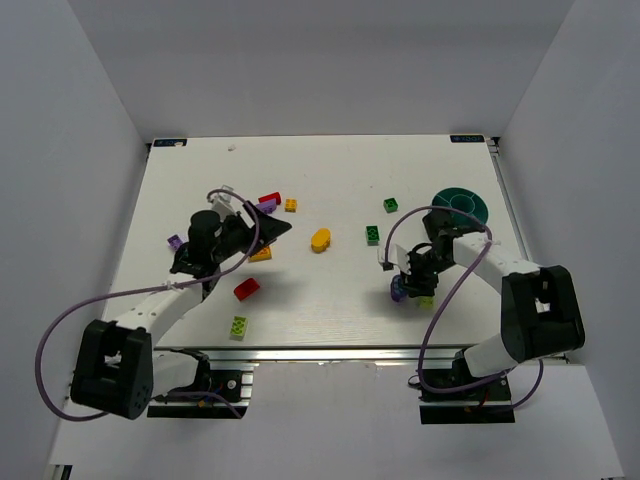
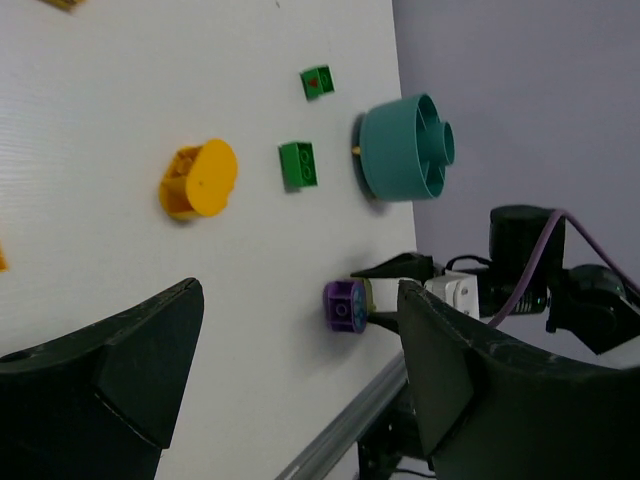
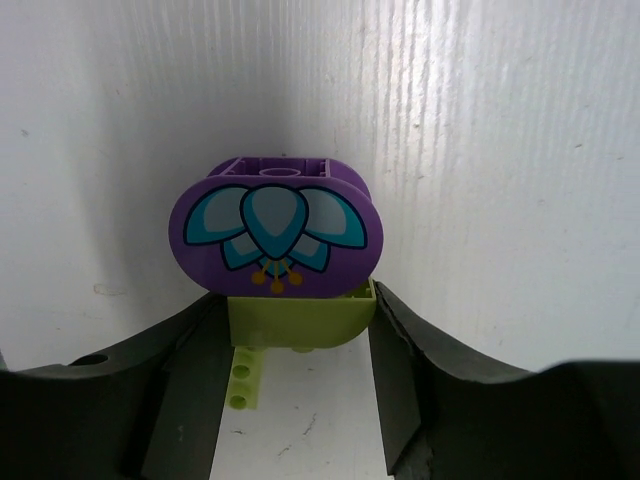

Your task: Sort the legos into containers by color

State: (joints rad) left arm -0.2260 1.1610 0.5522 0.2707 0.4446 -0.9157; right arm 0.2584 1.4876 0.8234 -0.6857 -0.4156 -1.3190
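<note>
Right claw [image 3: 295, 335]: jaws part-closed, one finger on each side of the lime brick [image 3: 300, 322]; a firm clamp could not be confirmed.
Purple brick [image 3: 275, 235]: just ahead of the fingertips, touching the lime brick; long axis ran across the jaw gap.
Left claw [image 2: 300, 385]: jaws wide apart, empty, well apart from both bricks.
Nearer arm: right.
Bowl [image 1: 445, 200]: beyond the right claw, well apart.
Markings: teal petal print with orange dots on the purple brick; no readable writing or brand.
</note>
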